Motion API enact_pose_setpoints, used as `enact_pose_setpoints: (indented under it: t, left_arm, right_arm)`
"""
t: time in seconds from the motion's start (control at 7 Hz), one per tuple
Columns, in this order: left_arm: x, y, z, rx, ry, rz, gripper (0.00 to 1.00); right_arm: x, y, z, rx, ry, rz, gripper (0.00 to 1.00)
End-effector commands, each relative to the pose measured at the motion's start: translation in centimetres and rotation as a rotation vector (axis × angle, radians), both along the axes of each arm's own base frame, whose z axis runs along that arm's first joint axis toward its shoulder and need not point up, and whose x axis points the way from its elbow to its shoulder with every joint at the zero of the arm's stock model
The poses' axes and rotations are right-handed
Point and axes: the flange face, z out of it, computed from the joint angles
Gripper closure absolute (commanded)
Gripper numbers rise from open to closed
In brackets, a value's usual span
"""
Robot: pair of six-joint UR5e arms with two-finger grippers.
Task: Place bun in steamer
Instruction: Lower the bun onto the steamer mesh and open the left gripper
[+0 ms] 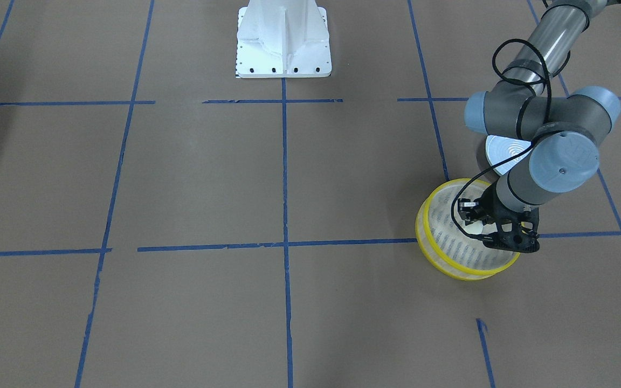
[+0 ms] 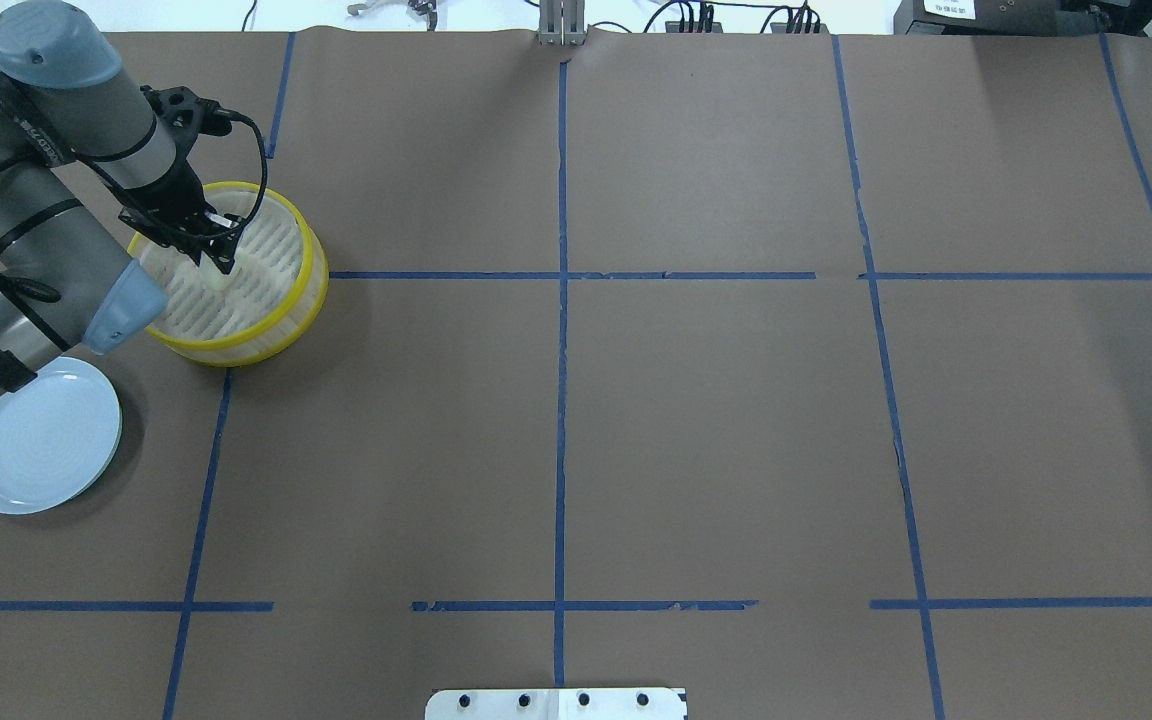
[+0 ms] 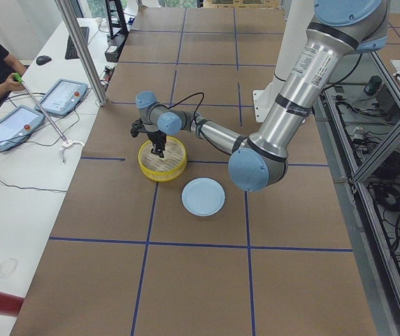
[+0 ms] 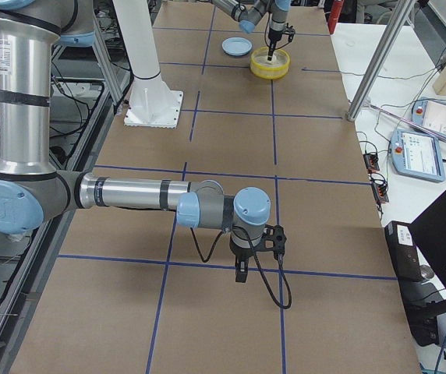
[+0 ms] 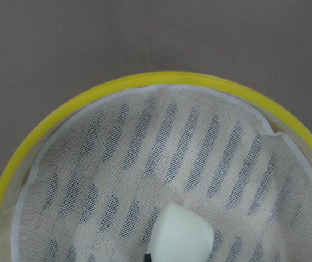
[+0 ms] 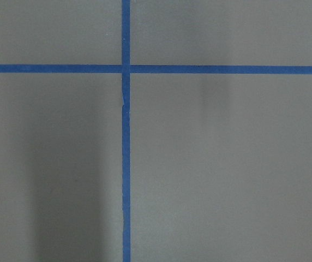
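Observation:
The steamer (image 2: 308, 285), a round basket with yellow rims and a slotted pale base under a mesh cloth, stands at the table's left side. It also shows in the front view (image 1: 450, 269) and the left wrist view (image 5: 161, 79). My left gripper (image 2: 217, 262) reaches down inside it and is opening to let go of the bun (image 5: 180, 237), a small cream-white lump low over the basket's base (image 1: 475, 229). My right gripper (image 4: 241, 273) shows only in the right side view, pointing down over bare table; I cannot tell if it is open or shut.
A pale blue plate (image 2: 36, 440) lies on the table beside the steamer, partly under my left arm. The white robot base (image 1: 283, 43) stands at the table's middle edge. Blue tape lines cross the brown table cover.

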Motion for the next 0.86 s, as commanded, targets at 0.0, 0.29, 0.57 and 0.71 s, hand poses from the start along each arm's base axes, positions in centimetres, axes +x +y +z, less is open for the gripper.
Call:
enact_pose_setpoints:
  t: [0.0,0.29,0.57,0.71]
  left_arm:
    - [0.0,0.0,0.0,0.004,0.002,0.001,0.0]
    - [-0.9,0.2,-2.3,0.045,0.027,-0.007,0.0]
    - [-8.8,1.4,-6.3,0.135,0.079,-0.096,0.0]
    - [-14.4,1.7,-7.0,0.181,0.083,-0.149,0.0]
  right_arm:
    - [0.0,0.0,0.0,0.0,0.0,-0.001,0.0]
    - [0.0,0.0,0.0,0.0,0.0,-0.001,0.0]
    - [0.0,0.0,0.0,0.0,0.0,0.0,0.0]
    - [0.0,0.0,0.0,0.0,0.0,-0.001,0.0]
